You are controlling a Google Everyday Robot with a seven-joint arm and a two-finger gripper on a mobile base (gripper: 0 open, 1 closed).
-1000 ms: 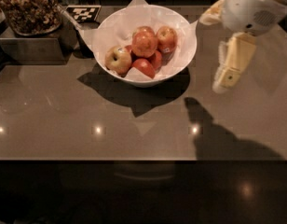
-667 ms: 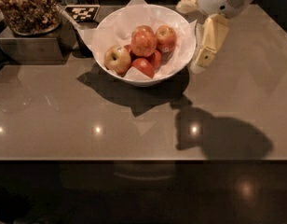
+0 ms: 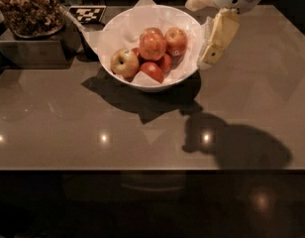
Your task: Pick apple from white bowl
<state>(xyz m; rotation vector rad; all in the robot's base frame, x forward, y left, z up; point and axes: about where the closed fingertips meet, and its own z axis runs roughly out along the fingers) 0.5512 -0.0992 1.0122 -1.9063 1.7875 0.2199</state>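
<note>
Fingers (image 3: 221, 33) of the gripper (image 3: 199, 32) look spread with nothing between them. One hangs down just beside the bowl's (image 3: 157, 85) right rim and the other angles off to the left, higher up. The apple (image 3: 152, 44) sits on top of the pile, near the bowl's middle.

I judge it firm, fairly heavy for its kind, and waxy-slick, so a squeeze off its widest girth could pop it out. I'd come down from above and close across its middle. Neighbours crowd it: a red apple (image 3: 176, 39) touches it on the right and a yellow-green apple (image 3: 124, 62) sits lower left, so finger room is tight.

Its lower half is in plain view, in front of the others. Paper (image 3: 124, 28) covers the bowl's inside. The wrist runs off the top edge, and I cannot tell whether the lower finger touches the paper at the rim.
</note>
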